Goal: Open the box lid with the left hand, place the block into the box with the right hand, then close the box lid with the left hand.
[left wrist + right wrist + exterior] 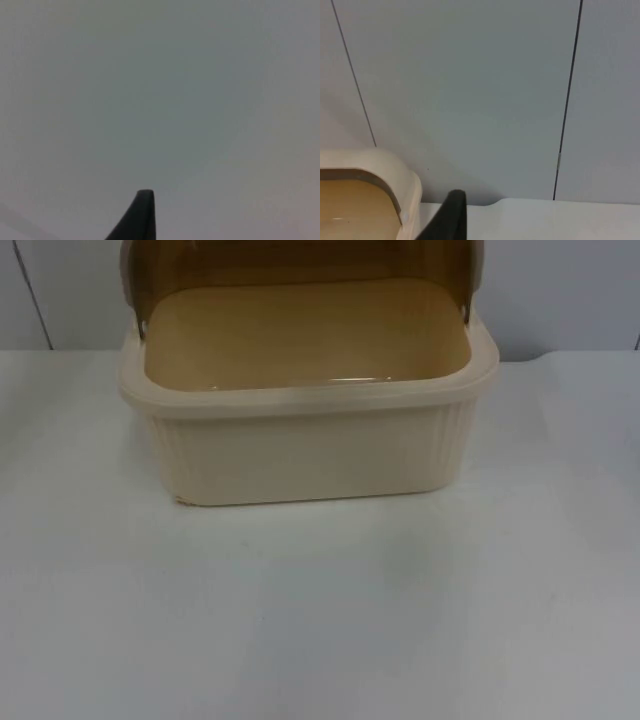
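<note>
A cream ribbed box (300, 455) stands at the back middle of the white table. Its brown see-through lid (300, 260) is swung up and back, so the box is open. Inside I see just the bare tan floor (300, 335). My right gripper (451, 216) hangs off the box's right side, above table height, facing the partition wall, with a rounded corner of the raised lid (380, 167) close beside it. My left gripper (141, 215) points at a plain grey surface with nothing near it.
The grey partition wall (470, 90) with thin vertical seams rises right behind the box. The white table top (320, 620) stretches wide in front of the box and to both sides of it.
</note>
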`<state>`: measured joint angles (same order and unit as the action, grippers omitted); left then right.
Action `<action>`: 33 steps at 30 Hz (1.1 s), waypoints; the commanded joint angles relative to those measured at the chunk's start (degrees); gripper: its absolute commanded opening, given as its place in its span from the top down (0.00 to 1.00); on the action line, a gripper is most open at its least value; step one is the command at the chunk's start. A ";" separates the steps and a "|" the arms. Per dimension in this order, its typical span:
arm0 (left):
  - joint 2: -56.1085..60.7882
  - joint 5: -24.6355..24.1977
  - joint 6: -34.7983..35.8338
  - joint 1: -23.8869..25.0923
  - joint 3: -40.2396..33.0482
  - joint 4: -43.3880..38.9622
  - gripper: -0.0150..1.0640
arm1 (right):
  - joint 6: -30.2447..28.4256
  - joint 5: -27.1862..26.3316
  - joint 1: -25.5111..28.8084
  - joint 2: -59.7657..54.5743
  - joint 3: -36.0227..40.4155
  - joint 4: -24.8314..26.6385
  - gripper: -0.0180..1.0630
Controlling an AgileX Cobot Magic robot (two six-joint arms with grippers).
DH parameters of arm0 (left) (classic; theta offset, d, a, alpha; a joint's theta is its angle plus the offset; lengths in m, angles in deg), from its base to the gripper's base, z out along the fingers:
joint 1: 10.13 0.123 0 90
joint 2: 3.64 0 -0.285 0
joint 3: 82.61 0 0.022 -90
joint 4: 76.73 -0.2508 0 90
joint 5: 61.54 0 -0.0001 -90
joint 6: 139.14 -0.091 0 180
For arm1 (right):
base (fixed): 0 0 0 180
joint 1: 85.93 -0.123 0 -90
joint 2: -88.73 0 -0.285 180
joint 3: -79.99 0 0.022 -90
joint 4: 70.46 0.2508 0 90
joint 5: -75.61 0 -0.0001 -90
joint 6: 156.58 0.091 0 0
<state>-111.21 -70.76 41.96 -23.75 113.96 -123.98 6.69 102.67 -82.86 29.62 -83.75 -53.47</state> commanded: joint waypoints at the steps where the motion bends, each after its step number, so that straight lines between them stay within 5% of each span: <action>1: -2.79 1.00 -6.58 -2.49 3.15 -5.09 0.01 | -0.15 0.11 0.24 0.24 0.05 -0.26 0.01; 7: -9.35 8.10 -11.34 -4.03 4.82 -11.87 0.02 | 1.13 0.11 0.24 -0.62 0.05 -0.26 0.01; 10: -10.60 7.98 -11.34 -4.76 4.82 -11.49 0.12 | 1.67 0.11 0.24 -0.62 0.05 -0.26 0.01; 16: -11.09 8.84 -11.17 -5.16 4.82 -0.95 0.99 | 1.67 0.72 0.24 -0.62 0.05 -0.26 0.01; 23: -11.09 7.85 -9.35 -5.16 4.82 14.25 0.99 | 1.67 0.61 0.24 -0.62 0.05 -0.26 0.01; 33: -13.34 8.90 -10.28 -4.94 4.71 13.39 0.99 | 1.67 0.61 0.24 -0.62 0.05 -0.26 0.01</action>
<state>-124.58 -62.49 31.71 -28.78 118.47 -111.53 8.33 102.91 -82.86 28.90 -83.75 -53.47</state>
